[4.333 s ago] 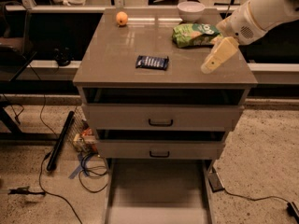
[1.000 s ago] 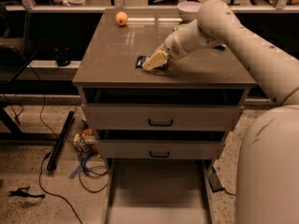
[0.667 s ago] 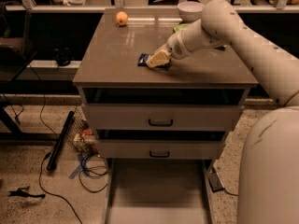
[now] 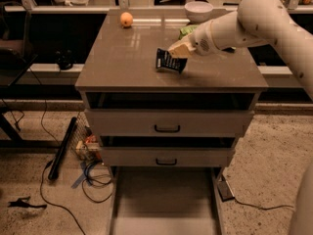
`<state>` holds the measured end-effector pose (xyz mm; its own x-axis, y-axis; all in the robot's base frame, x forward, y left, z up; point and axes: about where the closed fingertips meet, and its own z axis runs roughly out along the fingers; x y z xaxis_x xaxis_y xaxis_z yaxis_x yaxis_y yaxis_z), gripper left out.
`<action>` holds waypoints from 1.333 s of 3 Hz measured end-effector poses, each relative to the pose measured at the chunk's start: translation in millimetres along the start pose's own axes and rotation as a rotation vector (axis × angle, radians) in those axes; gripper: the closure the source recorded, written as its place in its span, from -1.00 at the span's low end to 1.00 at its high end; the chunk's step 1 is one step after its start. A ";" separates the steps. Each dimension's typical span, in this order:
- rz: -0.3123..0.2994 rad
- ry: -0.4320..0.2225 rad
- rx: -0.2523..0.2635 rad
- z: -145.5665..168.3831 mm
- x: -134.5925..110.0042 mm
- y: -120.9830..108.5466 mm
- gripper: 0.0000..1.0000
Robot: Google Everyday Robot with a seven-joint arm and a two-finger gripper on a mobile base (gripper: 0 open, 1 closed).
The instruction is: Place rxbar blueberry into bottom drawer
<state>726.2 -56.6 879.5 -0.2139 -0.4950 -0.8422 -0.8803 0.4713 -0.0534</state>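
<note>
The rxbar blueberry (image 4: 169,61), a dark blue wrapper with white print, hangs tilted just above the middle of the cabinet top. My gripper (image 4: 178,50) is shut on its upper right end, with the arm reaching in from the right. The bottom drawer (image 4: 166,199) is pulled out at floor level below the cabinet, its flat grey-beige floor bare.
An orange (image 4: 126,19) sits at the back left of the cabinet top (image 4: 122,58). A white bowl (image 4: 198,10) stands at the back right, with a green snack bag (image 4: 188,31) partly behind my arm. Two closed drawers with dark handles (image 4: 167,128) face me. Cables (image 4: 93,175) lie on the floor at the left.
My gripper came down from the right onto the bar, closed on it, and has now lifted it off the cabinet top so it hangs tilted.
</note>
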 end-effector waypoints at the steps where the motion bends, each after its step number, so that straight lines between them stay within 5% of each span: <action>1: 0.006 -0.041 0.018 -53.3 -3.7 27.9 1.00; 2: 0.101 -0.052 0.042 -100.3 13.9 70.5 1.00; 3: 0.145 -0.006 0.022 -97.6 48.8 87.3 1.00; 4: 0.145 -0.006 0.022 -97.5 49.0 87.3 1.00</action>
<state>597.6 -110.8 885.9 -0.3355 -0.4160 -0.8452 -0.8309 0.5534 0.0575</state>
